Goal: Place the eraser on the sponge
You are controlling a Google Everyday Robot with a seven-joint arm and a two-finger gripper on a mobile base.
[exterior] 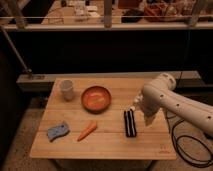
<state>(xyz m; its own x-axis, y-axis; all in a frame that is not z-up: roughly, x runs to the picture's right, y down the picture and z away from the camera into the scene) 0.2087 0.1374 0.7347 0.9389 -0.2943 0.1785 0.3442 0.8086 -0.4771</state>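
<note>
Over desk [105,146], just beside eraser [130,123]: tool [148,120] | tool's state: cannot tell | sponge [58,131] well apart from eraser, near carrot [87,131]

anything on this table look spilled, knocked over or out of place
Nothing stands out. The cup stands upright; the bowl, carrot, sponge and eraser rest flat and apart on the table, with no spill. The gripper hangs just beside the eraser, on its side away from the carrot.

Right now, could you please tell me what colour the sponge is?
Blue-grey sponge, camera view; the gripper is beside the eraser.
</note>
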